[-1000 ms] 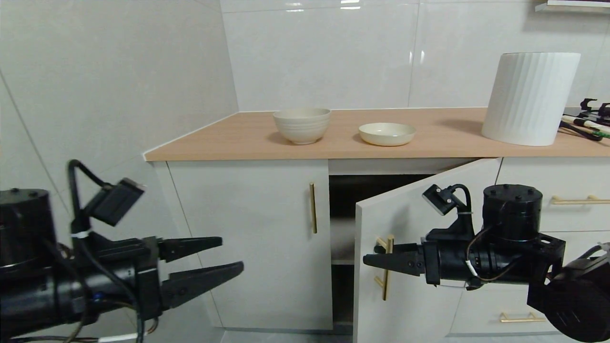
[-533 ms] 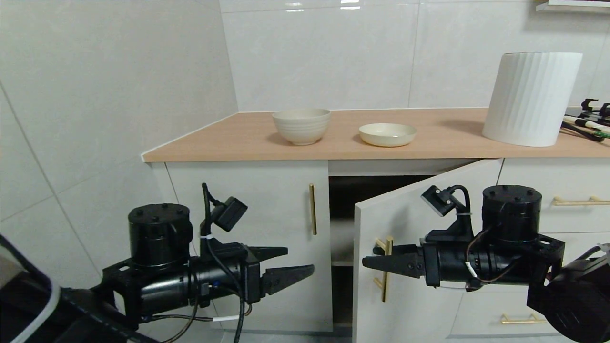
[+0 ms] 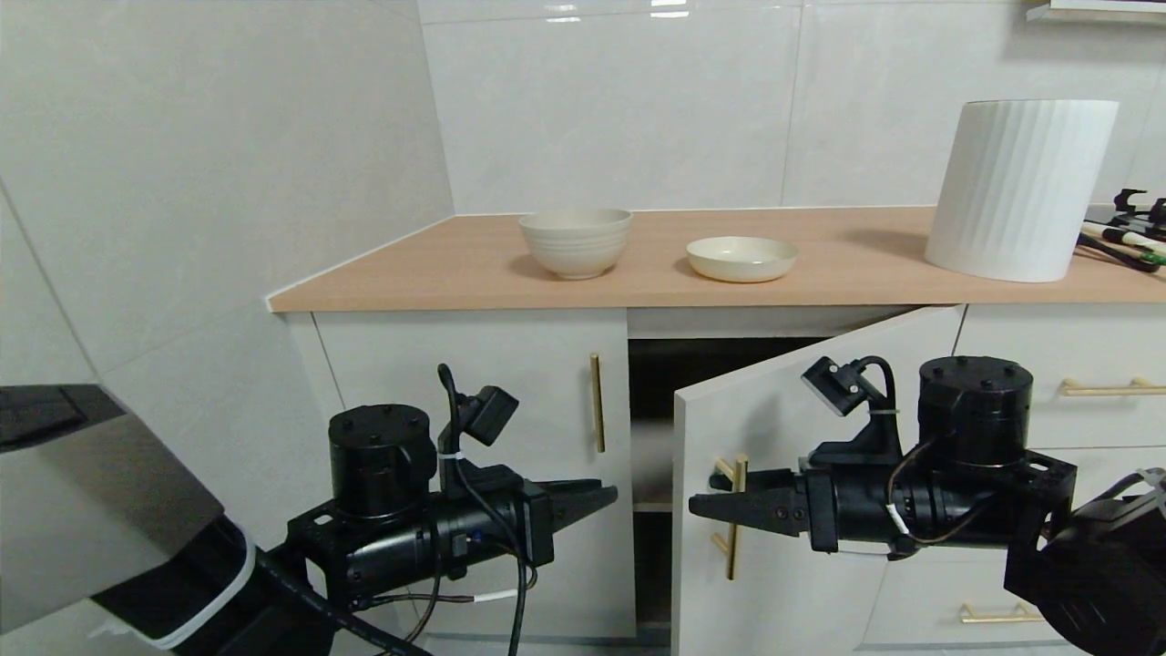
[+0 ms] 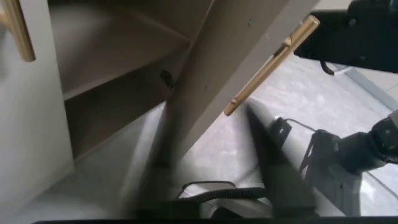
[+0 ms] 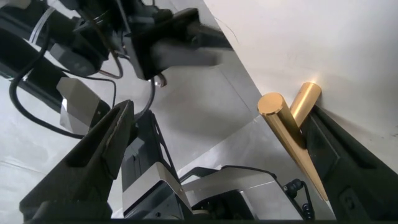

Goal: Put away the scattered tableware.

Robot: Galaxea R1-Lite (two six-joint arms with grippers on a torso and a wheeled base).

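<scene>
Head view faces the cabinet (image 3: pixel 437 364); wrist views (close) share its handle (image 3: pixel 732 551).

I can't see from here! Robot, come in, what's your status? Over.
Right end effector open, straddling the handle of the half-open cabinet door. Left end effector closing, low beside the door gap. Bowl and dish on the counter, untouched.

Both arms point inward, low, left gripper (image 3: pixel 603 497) and right gripper (image 3: pixel 700 506) with fingers apart.

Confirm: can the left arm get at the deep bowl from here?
Probably yes. The left gripper hangs low by the closed cabinet door, but the bowl stands unobstructed on the countertop above it.
</scene>
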